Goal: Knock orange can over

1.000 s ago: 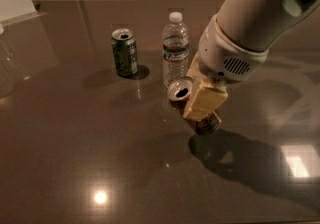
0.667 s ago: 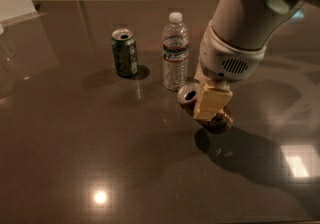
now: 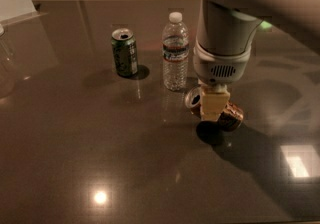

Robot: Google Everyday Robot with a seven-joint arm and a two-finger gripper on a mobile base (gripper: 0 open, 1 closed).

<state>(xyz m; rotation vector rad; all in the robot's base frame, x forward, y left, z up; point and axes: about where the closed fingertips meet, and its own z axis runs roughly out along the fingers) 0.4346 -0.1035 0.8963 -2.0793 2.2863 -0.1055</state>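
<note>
1. Directly below the big pale arm hangs the gripper, cream-coloured, pointing down at the dark glossy table.
2. Gripper state: cannot tell. It sits right in front of the orange can and hides the can's middle. Whether it is pressing against the can does not show.
3. Orange can: not upright. It is tipped onto its side, or close to it, with its length running across behind the gripper. Its silver top sticks out on the gripper's left as seen. Its coppery body and base stick out on the gripper's right, slightly nearer the camera.
4. Whether the can lies flat on the table or is just off it, I cannot tell.
5. A dark shadow lies on the table just in front of the gripper, toward the camera.
6. Water bottle: clear plastic, white cap, upright. It stands just behind the gripper and to its left, near the can's silver top. Touching or not, unclear.
7. Green can: upright, top with opening visible. It stands further left of the gripper, beyond the bottle and apart from it.
8. Bright reflections on the table: a round spot well to the gripper's left and toward the camera, and a square patch to its right.
</note>
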